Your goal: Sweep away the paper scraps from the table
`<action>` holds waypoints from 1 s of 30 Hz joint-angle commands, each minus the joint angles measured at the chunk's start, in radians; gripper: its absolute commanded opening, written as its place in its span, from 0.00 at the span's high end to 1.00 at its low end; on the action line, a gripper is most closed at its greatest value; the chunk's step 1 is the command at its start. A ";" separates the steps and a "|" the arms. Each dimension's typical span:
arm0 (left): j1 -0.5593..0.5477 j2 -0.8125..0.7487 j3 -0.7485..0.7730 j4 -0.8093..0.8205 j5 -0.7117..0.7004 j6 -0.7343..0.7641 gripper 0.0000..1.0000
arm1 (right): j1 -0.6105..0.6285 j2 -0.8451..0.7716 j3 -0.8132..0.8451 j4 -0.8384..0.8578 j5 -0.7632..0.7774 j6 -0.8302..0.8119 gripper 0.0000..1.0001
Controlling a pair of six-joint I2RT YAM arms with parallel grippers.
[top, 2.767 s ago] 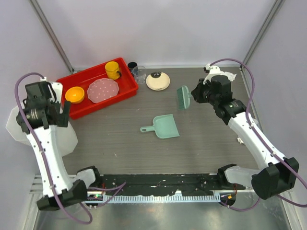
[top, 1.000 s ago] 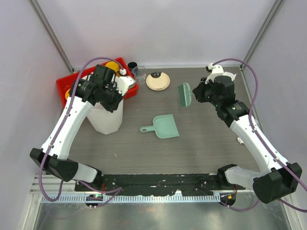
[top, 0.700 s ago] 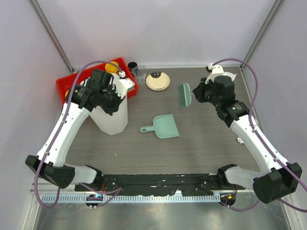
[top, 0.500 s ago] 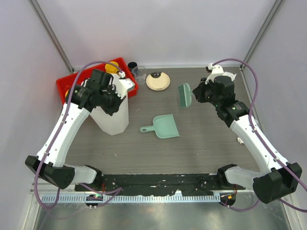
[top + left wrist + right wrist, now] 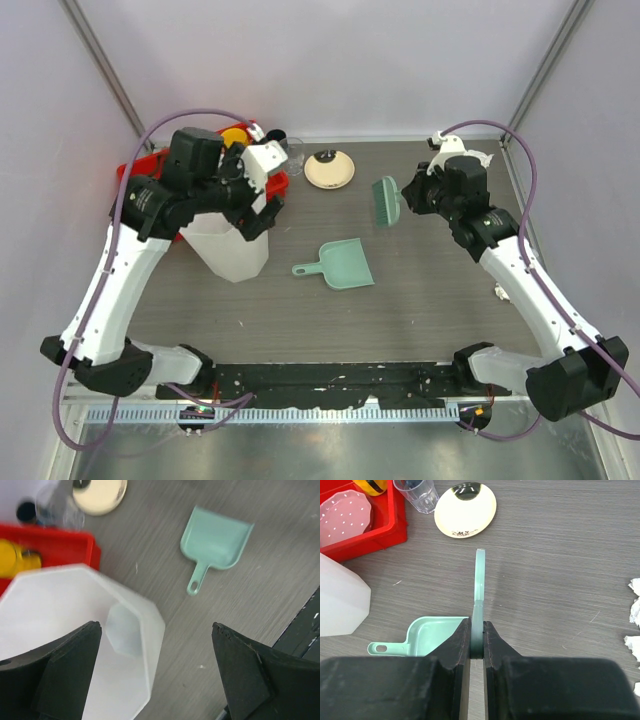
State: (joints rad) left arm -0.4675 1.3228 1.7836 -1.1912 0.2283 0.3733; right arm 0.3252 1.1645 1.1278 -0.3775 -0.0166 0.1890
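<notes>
Showing 4 paper scraps (image 5: 633, 647), 1 brush (image 5: 479, 577)

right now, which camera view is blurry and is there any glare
Left wrist view: soft all over, the white bin and dustpan fuzzy-edged. Right wrist view: sharp, table grain crisp, the paper scraps cut by the right edge. Top external view: sharp, even light, a sheen on the metal ledge at the near edge.

One dustpan (image 5: 340, 265), one brush (image 5: 384, 200), one white bin (image 5: 235, 250) and one red tray (image 5: 375, 542) were in view. There were two plates, a cream plate (image 5: 329, 169) and a pink plate (image 5: 342, 517), plus one yellow cup (image 5: 12, 560), one clear glass (image 5: 415, 495) and one black cup (image 5: 276, 137). At least three paper scraps (image 5: 635, 614) lay on the desk (image 5: 430, 300), partly cut off.
</notes>
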 commanded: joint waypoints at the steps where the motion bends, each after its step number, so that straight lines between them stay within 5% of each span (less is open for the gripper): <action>1: -0.192 0.036 0.140 -0.044 -0.022 0.015 0.04 | -0.002 0.001 0.070 0.011 0.014 -0.008 0.99; 5: -0.432 0.137 0.113 -0.022 -0.109 0.036 0.04 | -0.005 -0.005 0.082 -0.011 0.048 -0.020 0.99; 7: -0.453 0.183 0.019 0.019 -0.061 0.079 0.04 | -0.014 -0.008 0.084 -0.023 0.075 -0.025 0.99; 11: -0.432 0.205 -0.274 0.293 -0.167 0.153 0.02 | -0.052 -0.002 0.101 -0.066 0.089 -0.028 0.99; 15: -0.369 0.265 -0.423 0.432 -0.078 0.238 0.04 | -0.080 0.004 0.119 -0.095 0.087 -0.033 0.99; 22: -0.208 0.346 -0.484 0.545 0.049 0.351 0.05 | -0.092 0.014 0.118 -0.097 0.072 -0.036 0.99; 30: -0.201 0.432 -0.494 0.449 0.187 0.372 0.00 | -0.110 0.029 0.119 -0.100 0.073 -0.042 0.99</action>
State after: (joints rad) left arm -0.6594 1.7164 1.2903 -0.7090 0.2996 0.7094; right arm 0.2306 1.1915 1.2072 -0.5037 0.0547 0.1596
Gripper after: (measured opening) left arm 0.994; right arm 0.149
